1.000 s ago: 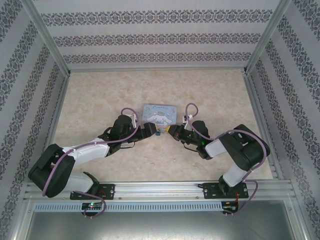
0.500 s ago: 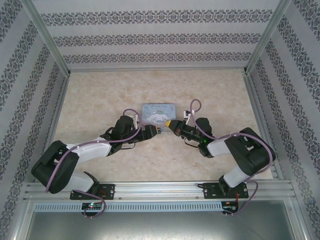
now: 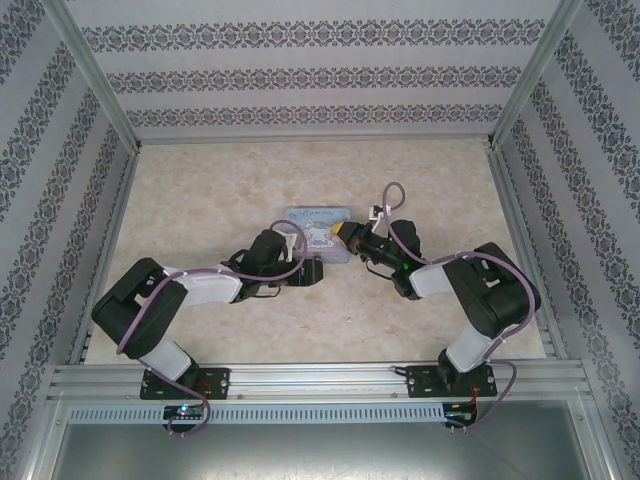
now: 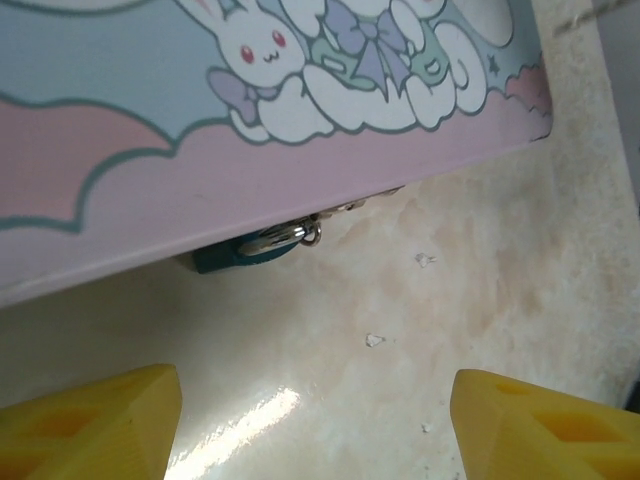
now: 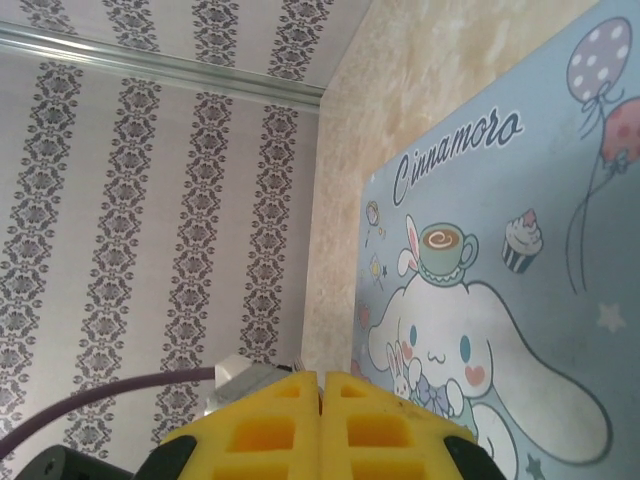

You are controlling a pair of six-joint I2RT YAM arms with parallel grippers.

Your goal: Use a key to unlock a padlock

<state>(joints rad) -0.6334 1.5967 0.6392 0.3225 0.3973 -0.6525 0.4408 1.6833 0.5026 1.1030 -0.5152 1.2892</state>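
The smooth beige table [image 3: 200, 200] is holding a flat pastel blue cartoon tin box [image 3: 320, 215]. The yellow left end effector [image 4: 315, 410] is standing apart, the yellow right end effector [image 5: 320, 395] pressing together. A tiny dark padlock [image 4: 245, 252] is hanging under the tin's edge.

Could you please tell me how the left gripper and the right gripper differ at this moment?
The left gripper stands open, its fingers wide apart; the right gripper is shut, fingers pressed together. The left gripper faces the padlock at the edge of the tin; the right gripper looks across its lid. Both have yellow fingers.
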